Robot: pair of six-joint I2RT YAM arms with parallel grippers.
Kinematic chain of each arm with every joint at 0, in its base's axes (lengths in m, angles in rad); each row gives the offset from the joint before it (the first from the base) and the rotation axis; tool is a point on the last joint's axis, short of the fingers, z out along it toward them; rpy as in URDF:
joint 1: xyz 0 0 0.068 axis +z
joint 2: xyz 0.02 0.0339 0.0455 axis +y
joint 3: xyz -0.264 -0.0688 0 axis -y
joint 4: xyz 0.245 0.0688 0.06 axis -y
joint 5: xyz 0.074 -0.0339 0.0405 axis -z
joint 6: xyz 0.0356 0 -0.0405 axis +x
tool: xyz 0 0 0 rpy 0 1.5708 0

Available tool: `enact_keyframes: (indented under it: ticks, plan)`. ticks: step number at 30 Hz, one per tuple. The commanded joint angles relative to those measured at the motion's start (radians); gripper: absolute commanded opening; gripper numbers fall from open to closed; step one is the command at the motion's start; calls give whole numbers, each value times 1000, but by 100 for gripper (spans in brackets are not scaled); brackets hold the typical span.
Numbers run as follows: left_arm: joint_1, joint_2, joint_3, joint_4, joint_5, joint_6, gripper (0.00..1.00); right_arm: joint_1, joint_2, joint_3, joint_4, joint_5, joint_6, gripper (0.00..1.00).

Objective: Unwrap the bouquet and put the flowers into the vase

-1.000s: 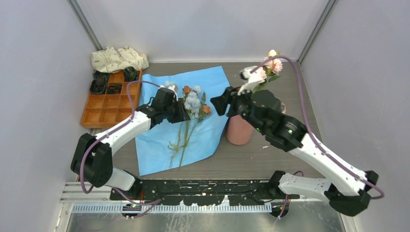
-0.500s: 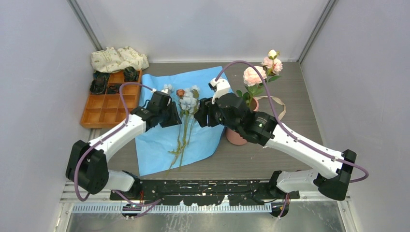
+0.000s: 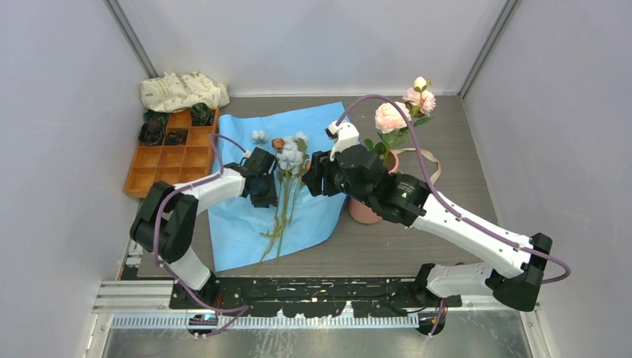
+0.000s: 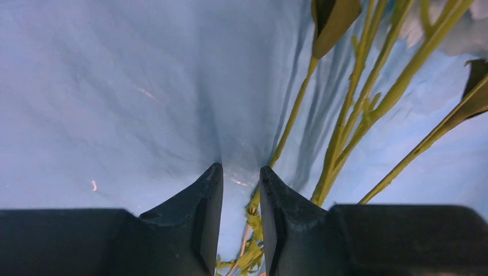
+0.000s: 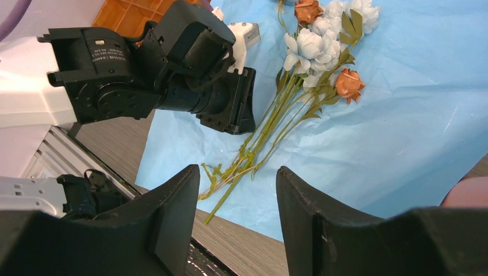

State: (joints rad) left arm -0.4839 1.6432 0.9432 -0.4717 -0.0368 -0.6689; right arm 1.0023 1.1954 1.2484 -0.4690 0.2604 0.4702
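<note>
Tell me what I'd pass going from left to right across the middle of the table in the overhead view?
orange tray → left gripper → loose flowers lying on the blue paper → right gripper → pink vase

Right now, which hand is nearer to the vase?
Right. The right hand hovers just left of the vase, over the blue paper; the left hand is farther left, down at the flower stems.
</note>
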Motion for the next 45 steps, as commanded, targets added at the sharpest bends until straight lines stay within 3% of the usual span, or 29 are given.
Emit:
enact_keyframes:
  ticks: [1, 13, 21, 31, 37, 45]
  plan:
    - [2, 24, 40, 73, 26, 11, 31, 7, -32, -2, 33, 19, 10, 57]
    - [2, -13, 43, 72, 33, 3, 30, 12, -17, -14, 54, 0, 19, 57]
    - [-12, 74, 92, 78, 18, 9, 28, 17, -42, 32, 70, 30, -13, 55]
    - [-20, 95, 90, 76, -36, 10, 3, 40, -27, 80, 41, 29, -40, 55]
    - [-20, -59, 103, -5, -86, 14, 0, 57, -35, 61, 43, 58, -41, 55]
    - [-19, -340, 230, -171, -161, 62, 0, 69, -2, 54, 49, 43, -27, 55]
